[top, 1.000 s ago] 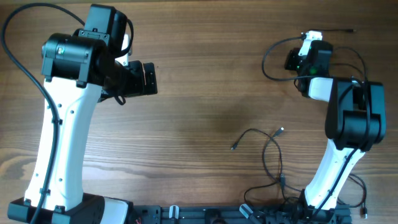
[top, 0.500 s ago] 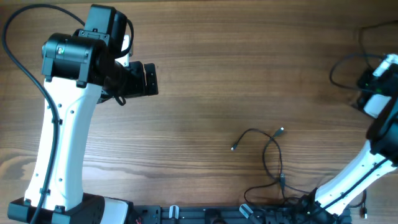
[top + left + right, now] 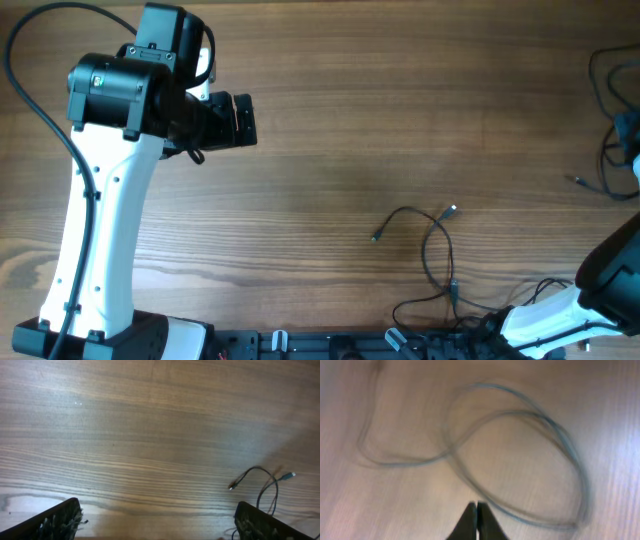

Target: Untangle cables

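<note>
A thin dark cable [image 3: 606, 160] lies looped at the table's far right edge, one plug end pointing left. In the right wrist view it shows as blurred blue-grey loops [image 3: 530, 420] just beyond my right gripper [image 3: 477, 506], whose jaws are closed tight, with a strand running at the tips. In the overhead view the right gripper [image 3: 630, 135] is partly cut off by the frame edge. A second dark cable [image 3: 432, 235] with small plugs lies at the front right; it also shows in the left wrist view [image 3: 265, 482]. My left gripper [image 3: 240, 122] hangs wide open and empty over the back left [image 3: 160, 525].
The wooden table [image 3: 330, 150] spans all views. The left arm's white column [image 3: 100, 230] stands at the front left. The second cable trails down into wiring at the front rail [image 3: 455, 310] by the right arm's base.
My right gripper has swung from the back middle-right to the far right edge, and the looped cable went with it. The left arm and the front cable have barely moved.
</note>
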Controlling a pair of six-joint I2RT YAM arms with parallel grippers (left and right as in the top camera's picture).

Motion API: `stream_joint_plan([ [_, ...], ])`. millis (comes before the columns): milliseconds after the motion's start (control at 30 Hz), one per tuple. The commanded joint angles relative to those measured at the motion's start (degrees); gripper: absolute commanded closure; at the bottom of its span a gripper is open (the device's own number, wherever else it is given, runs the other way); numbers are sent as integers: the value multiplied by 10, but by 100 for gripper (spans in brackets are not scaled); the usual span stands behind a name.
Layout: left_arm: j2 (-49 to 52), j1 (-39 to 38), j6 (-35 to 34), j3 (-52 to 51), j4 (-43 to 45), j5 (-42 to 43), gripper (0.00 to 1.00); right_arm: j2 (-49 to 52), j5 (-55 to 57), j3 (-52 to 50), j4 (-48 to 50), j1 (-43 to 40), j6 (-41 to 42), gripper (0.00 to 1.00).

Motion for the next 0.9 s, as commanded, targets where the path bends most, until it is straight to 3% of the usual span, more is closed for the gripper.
stream_joint_plan([
  [0, 1, -1, 32, -2, 10, 5, 0, 9, 147, -29, -181, -3, 495, 96],
  [67, 1, -1, 47, -2, 11, 4, 0, 9, 155, -52, -236, -6, 593, 96],
  [300, 1, -1, 62, -3, -18, 5, 0, 14, 195, -77, -227, -56, 597, 96],
  [400, 1, -1, 61, -3, -22, 5, 8, 42, 199, -77, -167, -62, 526, 96],
  [567, 1, -1, 61, -3, -17, 5, 6, 80, 182, -77, -52, -62, 400, 96],
  [800, 1, -1, 59, -3, -8, 5, 2, 144, 83, -77, 23, -60, 381, 96],
  [867, 1, -1, 59, -3, -3, 5, 2, 178, 39, -77, 92, -54, 329, 96],
])
